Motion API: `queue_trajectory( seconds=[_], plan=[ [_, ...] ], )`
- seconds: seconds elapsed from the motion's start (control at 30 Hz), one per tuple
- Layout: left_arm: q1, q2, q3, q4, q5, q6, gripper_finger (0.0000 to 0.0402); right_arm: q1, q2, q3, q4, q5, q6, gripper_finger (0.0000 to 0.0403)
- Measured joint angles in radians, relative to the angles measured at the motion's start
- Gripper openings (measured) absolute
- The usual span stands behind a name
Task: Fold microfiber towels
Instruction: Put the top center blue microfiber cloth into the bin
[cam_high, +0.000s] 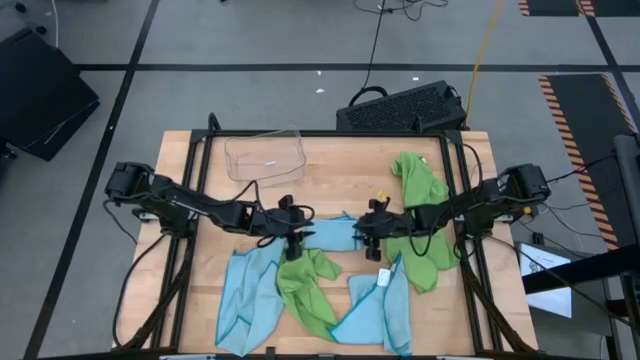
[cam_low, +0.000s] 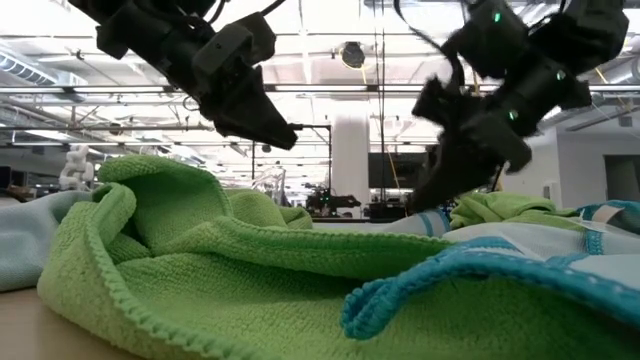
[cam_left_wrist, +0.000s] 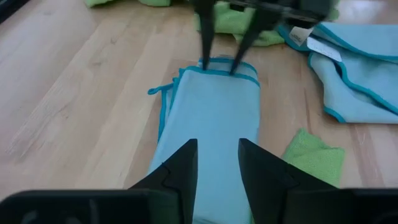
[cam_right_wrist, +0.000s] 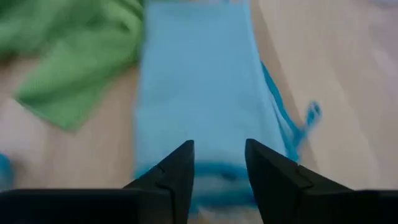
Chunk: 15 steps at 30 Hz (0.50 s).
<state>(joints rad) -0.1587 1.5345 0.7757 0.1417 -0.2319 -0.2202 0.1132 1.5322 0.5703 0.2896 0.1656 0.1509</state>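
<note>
Both grippers, left (cam_high: 293, 243) and right (cam_high: 372, 240), stood narrowly parted, apparently empty, over the folded blue towel (cam_left_wrist: 211, 118); next, pinch its ends.

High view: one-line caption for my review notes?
Left gripper and right gripper, both open, at opposite ends of a folded blue towel among loose towels.

Three light blue towels (cam_high: 330, 233) show for certain, perhaps four: lower left, centre, lower middle. Two lime green towels (cam_high: 308, 288): centre and upper right. One clear plastic tray (cam_high: 264, 153), upper left. Two grippers.
</note>
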Motion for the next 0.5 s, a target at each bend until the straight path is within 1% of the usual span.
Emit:
queue_trajectory(
  seconds=[0.1,0.23,0.4,0.5],
  plan=[
    [-0.001,0.043,0.001,0.108,0.042,0.046,0.0119,-0.022,0.000,-0.020,0.010,-0.014,0.005,0.0124],
    [-0.001,0.109,0.014,0.204,0.086,0.083,0.0129,-0.031,0.000,-0.026,0.047,-0.033,-0.006,0.0123],
    [-0.002,0.215,0.112,0.170,0.092,0.118,0.0151,-0.028,0.000,-0.026,0.110,-0.090,-0.040,0.0123],
    [-0.007,0.299,0.204,0.121,0.092,0.155,0.0167,-0.025,-0.011,-0.026,0.099,-0.092,-0.040,0.0123]
  ],
)
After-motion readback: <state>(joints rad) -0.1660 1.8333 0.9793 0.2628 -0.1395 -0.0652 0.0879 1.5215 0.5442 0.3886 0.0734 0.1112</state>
